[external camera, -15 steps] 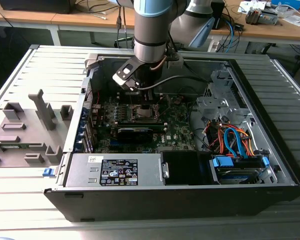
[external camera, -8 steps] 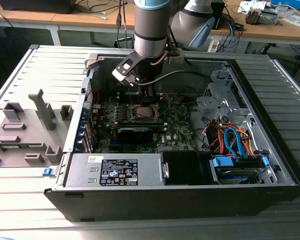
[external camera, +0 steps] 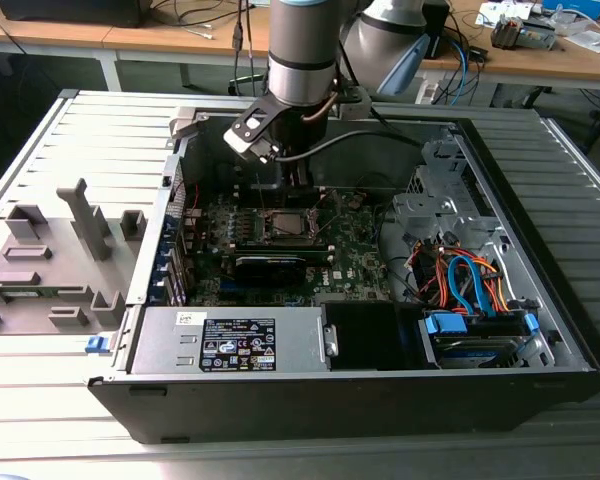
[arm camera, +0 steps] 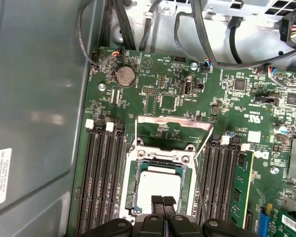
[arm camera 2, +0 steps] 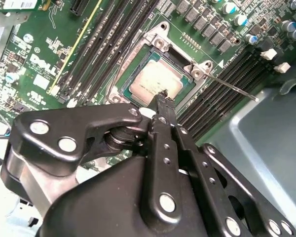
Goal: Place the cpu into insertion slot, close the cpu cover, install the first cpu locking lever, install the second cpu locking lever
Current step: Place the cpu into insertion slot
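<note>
The cpu (arm camera: 157,183) (arm camera 2: 153,81), a silvery-grey square, lies flat in the insertion slot (arm camera: 183,183), whose dark rim frames it on the green board. The cpu cover (arm camera: 173,121) stands flipped open behind the slot, a thin metal frame with a cut-out centre. A thin wire lever (arm camera 2: 232,85) sticks out free beside the slot, and another (arm camera: 136,140) runs along the opposite side. My gripper (arm camera: 163,200) (arm camera 2: 164,98) hangs just over the near edge of the cpu, its two black fingertips together with nothing between them. In the exterior view the gripper (external camera: 298,190) reaches down into the case over the slot (external camera: 282,224).
Long black memory slots (arm camera: 101,173) flank the socket on both sides. The grey case wall (arm camera: 34,98) stands close by. Cables (external camera: 465,280), a drive bay and a power supply (external camera: 235,340) fill the case's front. A grey fixture (external camera: 50,260) lies at the exterior view's left.
</note>
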`<state>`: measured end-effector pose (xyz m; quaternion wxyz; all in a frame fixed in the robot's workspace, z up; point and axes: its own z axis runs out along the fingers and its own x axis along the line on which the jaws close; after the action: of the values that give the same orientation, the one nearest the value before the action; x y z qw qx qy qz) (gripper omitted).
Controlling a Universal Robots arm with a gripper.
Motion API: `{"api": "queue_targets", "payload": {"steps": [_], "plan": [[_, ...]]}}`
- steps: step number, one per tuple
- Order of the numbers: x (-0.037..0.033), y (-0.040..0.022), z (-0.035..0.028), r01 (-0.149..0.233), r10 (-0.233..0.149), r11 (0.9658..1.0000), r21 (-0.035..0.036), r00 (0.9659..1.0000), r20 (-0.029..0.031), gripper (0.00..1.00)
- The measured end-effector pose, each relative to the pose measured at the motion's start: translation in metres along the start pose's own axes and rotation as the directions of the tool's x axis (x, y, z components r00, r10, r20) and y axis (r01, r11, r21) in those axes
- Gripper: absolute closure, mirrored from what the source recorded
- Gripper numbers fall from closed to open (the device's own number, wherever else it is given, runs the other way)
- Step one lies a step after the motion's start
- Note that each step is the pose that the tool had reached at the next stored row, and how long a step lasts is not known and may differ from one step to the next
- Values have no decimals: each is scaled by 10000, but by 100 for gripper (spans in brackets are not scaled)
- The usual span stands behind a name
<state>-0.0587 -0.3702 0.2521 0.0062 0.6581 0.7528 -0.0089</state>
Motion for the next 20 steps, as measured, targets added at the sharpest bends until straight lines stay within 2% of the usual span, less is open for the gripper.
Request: {"api": "queue_targets", "payload": {"steps": [4,5,9,13,14,20], "plan": [[-2,0,-88,0,0,10000,1,10000,-2,89],[-3,-1,-139,0,0,10000,0,10000,-4,89],[-5,-1,-236,1,-1,10000,0,10000,-3,89],[-9,-2,-410,1,-1,10000,-1,10000,-8,89],[-9,-2,-415,1,-1,10000,-4,10000,-23,89],[-9,-2,-416,0,0,10000,-3,10000,-25,89]]}}
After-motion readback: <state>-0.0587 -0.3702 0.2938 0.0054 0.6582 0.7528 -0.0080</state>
